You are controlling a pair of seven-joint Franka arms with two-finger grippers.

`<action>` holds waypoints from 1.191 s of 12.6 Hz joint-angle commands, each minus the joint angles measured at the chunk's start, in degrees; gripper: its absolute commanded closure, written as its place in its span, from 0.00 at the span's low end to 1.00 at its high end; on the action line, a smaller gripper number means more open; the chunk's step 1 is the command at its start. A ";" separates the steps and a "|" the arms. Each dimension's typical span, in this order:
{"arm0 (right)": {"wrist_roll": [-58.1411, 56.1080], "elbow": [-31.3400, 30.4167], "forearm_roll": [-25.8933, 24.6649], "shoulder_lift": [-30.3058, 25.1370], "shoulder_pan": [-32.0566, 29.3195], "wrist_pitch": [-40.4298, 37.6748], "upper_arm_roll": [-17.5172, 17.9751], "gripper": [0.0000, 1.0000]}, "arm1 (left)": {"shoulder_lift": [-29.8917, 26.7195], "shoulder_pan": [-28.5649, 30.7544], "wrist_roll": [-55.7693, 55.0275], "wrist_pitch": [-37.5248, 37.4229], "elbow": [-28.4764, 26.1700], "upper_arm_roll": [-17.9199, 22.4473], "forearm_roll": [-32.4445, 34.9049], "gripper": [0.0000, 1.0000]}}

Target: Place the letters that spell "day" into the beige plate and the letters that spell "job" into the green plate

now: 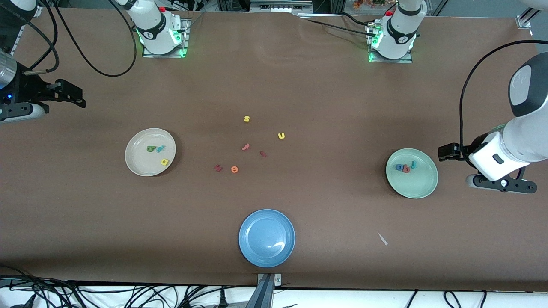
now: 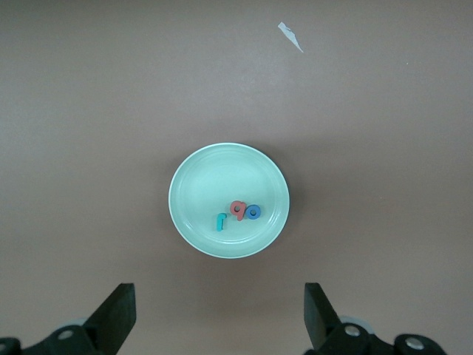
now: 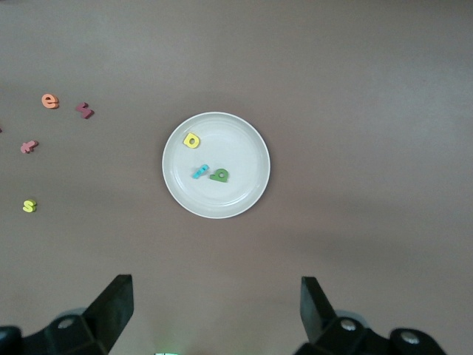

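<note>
The beige plate lies toward the right arm's end and holds a green d, a teal y and a yellow a. Toward the left arm's end, the green plate holds a blue o, a pinkish-red b and a teal j. My left gripper hangs open and empty, high beside the green plate. My right gripper hangs open and empty, high off the beige plate.
A blue plate sits near the front edge. Loose letters lie mid-table: a yellow s, a yellow u, a pink t, two dark red ones and an orange e. A white scrap lies nearer the front camera than the green plate.
</note>
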 commanded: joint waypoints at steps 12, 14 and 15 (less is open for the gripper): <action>-0.19 1.86 1.10 0.84 0.07 -1.44 -0.61 0.00 | 0.84 -0.23 1.09 -1.44 2.08 -0.20 0.38 0.00; -0.18 1.86 1.19 0.84 0.07 -1.44 -0.61 0.00 | 0.84 -0.23 1.09 -1.44 2.08 -0.20 0.29 0.00; -0.18 1.86 1.28 0.84 0.07 -1.44 -0.70 0.00 | 0.84 -0.23 1.09 -1.44 2.08 -0.20 0.38 0.00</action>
